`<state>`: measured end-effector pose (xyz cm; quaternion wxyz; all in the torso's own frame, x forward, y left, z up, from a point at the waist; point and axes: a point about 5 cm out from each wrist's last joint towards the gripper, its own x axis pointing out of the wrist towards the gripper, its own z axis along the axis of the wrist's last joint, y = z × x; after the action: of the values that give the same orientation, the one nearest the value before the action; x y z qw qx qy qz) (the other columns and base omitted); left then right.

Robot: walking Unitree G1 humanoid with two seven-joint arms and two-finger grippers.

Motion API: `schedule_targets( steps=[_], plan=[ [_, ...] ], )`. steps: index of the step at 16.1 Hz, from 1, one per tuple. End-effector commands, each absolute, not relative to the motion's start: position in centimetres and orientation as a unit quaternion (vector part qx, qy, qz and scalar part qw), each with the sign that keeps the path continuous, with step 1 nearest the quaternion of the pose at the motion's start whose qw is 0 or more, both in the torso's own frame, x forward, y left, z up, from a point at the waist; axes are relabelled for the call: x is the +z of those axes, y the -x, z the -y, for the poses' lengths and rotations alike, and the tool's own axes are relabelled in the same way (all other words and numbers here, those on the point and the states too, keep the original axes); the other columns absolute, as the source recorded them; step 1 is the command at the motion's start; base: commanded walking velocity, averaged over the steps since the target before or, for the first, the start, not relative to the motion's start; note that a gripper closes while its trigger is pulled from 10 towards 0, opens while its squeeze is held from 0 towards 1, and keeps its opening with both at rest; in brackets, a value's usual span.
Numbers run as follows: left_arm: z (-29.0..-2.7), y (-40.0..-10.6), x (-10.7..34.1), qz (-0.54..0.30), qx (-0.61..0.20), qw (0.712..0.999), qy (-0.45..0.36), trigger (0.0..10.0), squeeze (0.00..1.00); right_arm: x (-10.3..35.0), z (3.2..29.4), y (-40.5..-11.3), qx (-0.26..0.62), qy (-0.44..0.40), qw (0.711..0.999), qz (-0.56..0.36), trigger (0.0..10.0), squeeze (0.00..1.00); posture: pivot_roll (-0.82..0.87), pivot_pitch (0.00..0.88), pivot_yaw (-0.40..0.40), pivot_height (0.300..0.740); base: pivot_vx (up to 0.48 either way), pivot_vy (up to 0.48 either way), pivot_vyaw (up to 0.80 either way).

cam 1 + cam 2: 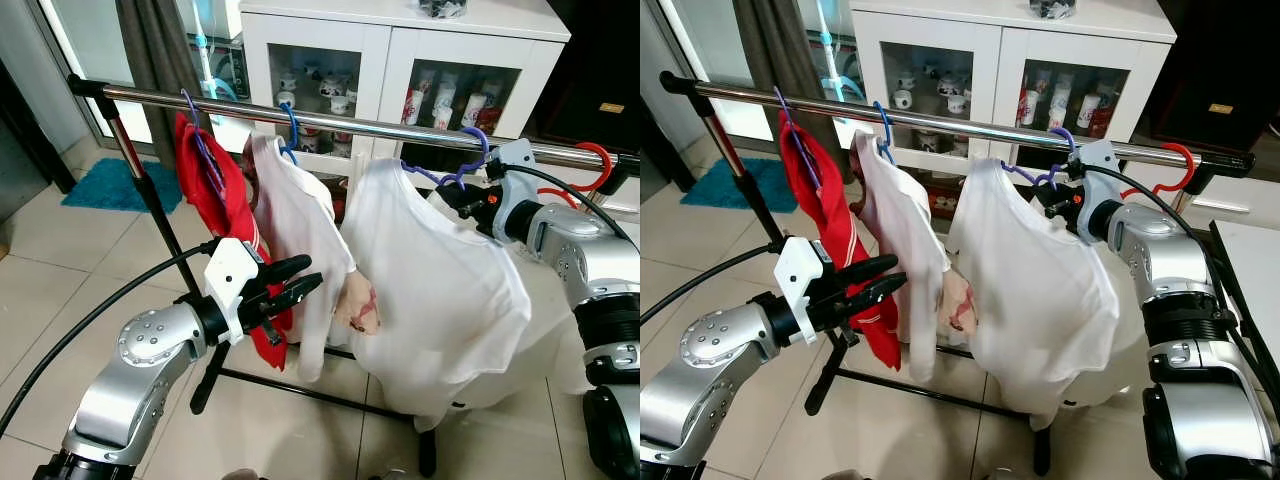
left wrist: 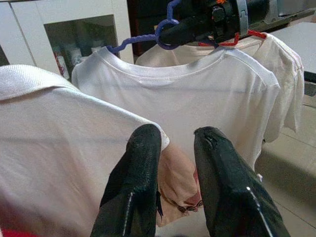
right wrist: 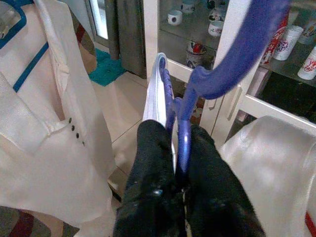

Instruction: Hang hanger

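Note:
A purple hanger carries a large white T-shirt. My right gripper is shut on the hanger's neck, just below the hook. The hook sits at the steel rail of the clothes rack; I cannot tell if it rests on it. My left gripper is open with nothing between its fingers. It hovers in front of a white shirt hanging on a blue hanger, to the left of the T-shirt.
A red garment hangs on another purple hanger at the rail's left end. A red hanger hooks over the right end. Behind the rack stands a white glass-door cabinet. A teal mat lies on the tiled floor.

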<state>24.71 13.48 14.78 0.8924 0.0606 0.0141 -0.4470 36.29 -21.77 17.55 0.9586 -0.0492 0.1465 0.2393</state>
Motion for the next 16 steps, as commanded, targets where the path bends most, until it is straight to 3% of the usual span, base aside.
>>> schedule_targets(
  steps=[1,16],
  plan=[
    [-13.25,-24.55,14.97,-0.014,-0.456,0.888,-0.06,10.0,0.0,17.88,21.53,-36.36,0.245,0.045,0.958,-0.143,0.0,0.0,0.0,0.045,0.018,0.74,0.0,0.0,0.0],
    [-13.2,-24.62,14.95,-0.016,-0.457,0.887,-0.06,10.0,0.0,17.9,21.58,-36.25,0.232,0.023,0.958,-0.165,0.0,0.0,0.0,0.046,0.018,0.74,0.0,0.0,0.0]
  ],
)
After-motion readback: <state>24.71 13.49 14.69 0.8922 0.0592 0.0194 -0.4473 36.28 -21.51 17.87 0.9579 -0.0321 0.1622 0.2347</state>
